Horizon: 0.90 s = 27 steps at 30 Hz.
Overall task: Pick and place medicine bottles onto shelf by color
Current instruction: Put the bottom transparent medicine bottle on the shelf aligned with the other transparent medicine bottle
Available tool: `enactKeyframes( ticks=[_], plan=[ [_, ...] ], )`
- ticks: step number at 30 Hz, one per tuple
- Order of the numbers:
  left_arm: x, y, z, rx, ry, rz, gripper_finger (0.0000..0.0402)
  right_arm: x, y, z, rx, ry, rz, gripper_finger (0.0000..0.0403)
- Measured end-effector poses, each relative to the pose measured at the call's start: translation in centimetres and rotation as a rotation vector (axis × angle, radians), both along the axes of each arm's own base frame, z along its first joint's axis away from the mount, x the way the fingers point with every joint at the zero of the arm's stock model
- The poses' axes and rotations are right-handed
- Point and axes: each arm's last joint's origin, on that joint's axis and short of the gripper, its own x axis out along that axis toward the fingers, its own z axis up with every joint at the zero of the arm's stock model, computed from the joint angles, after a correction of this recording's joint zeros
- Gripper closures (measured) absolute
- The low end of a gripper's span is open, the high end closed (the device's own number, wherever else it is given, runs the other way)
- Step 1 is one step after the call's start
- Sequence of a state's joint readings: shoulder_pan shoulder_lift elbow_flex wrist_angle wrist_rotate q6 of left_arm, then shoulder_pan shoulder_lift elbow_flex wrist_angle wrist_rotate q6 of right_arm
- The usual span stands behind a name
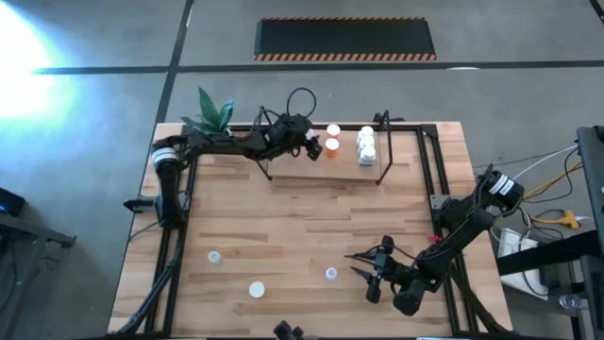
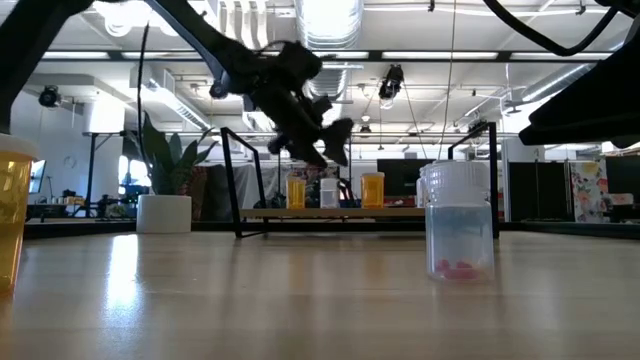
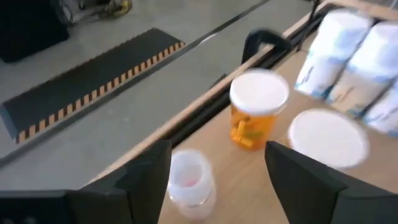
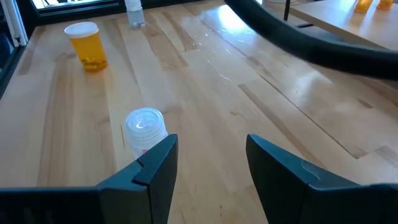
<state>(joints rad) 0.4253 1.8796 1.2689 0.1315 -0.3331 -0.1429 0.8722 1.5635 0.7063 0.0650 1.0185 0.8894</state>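
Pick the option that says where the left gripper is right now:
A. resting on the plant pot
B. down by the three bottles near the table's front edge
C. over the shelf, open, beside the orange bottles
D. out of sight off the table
C: in the high view the left gripper sits over the shelf, and its wrist view shows its open fingers framing a clear bottle there.

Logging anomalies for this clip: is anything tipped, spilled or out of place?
Nothing stands out. The bottles on the shelf stand upright with caps on, two orange ones beside the white group. Three loose bottles stand upright on the table. No spills show. The left tool is open at the shelf, the right tool open near a clear bottle.
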Motion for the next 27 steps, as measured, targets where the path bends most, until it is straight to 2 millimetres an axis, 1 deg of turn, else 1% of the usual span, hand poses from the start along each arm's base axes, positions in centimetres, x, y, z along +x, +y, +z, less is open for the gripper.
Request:
enactKeyframes(
  ticks=[4, 6, 8, 9, 11, 13, 14, 17, 20, 21, 23, 24, 27],
  plan=[
    [-1.2, -1.3, 3.3, 0.037, 0.004, -0.034, 0.0155, 0.0, 0.0, 0.0, 0.000, 0.000, 0.000, 0.0223],
    [-2.0, -2.2, 5.0, 0.048, 0.003, -0.052, 0.0155, 0.0, 0.0, 0.0, 0.000, 0.000, 0.000, 0.0223],
    [-2.8, -3.7, 6.7, 0.062, 0.000, -0.084, 0.0155, 0.0, 0.0, 0.0, 0.000, 0.000, 0.000, 0.0223],
    [-3.1, -4.6, 7.4, 0.081, -0.001, -0.112, 0.0155, 0.0, 0.0, 0.0, 0.000, 0.000, 0.000, 0.0223],
    [-3.7, -7.1, 8.4, 0.124, 0.017, -0.198, 0.0155, 0.0, 0.0, 0.0, 0.000, 0.000, 0.000, 0.0223],
    [-3.8, -10.4, 8.6, 0.160, 0.037, -0.313, 0.0155, 0.0, 0.0, 0.0, -0.001, 0.005, 0.004, 0.0223],
    [-3.9, -12.3, 8.4, 0.175, 0.052, -0.378, 0.0155, 0.0, 0.0, 0.0, -0.002, 0.007, 0.005, 0.0223],
    [-4.3, -17.8, 6.7, 0.194, 0.101, -0.563, 0.0155, -0.1, 0.1, -0.1, 0.006, 0.024, 0.024, 0.0223],
    [-4.9, -22.7, 4.1, 0.189, 0.150, -0.719, 0.0155, -0.4, 0.5, -0.2, 0.028, 0.061, 0.076, 0.0223],
    [-4.9, -24.2, 3.2, 0.194, 0.139, -0.762, 0.0155, -0.6, 0.7, -0.2, 0.035, 0.070, 0.093, 0.0223],
    [-5.3, -26.9, 1.0, 0.193, 0.136, -0.839, 0.0155, -1.0, 1.1, -0.3, 0.043, 0.075, 0.115, 0.0223],
    [-5.3, -28.1, 0.0, 0.179, 0.105, -0.861, 0.0155, -1.3, 1.3, -0.3, 0.051, 0.075, 0.122, 0.0223],
    [-4.9, -30.7, -2.4, 0.104, -0.012, -0.897, 0.0155, -2.4, 1.8, -0.5, 0.074, 0.086, 0.131, 0.0223]
  ],
)
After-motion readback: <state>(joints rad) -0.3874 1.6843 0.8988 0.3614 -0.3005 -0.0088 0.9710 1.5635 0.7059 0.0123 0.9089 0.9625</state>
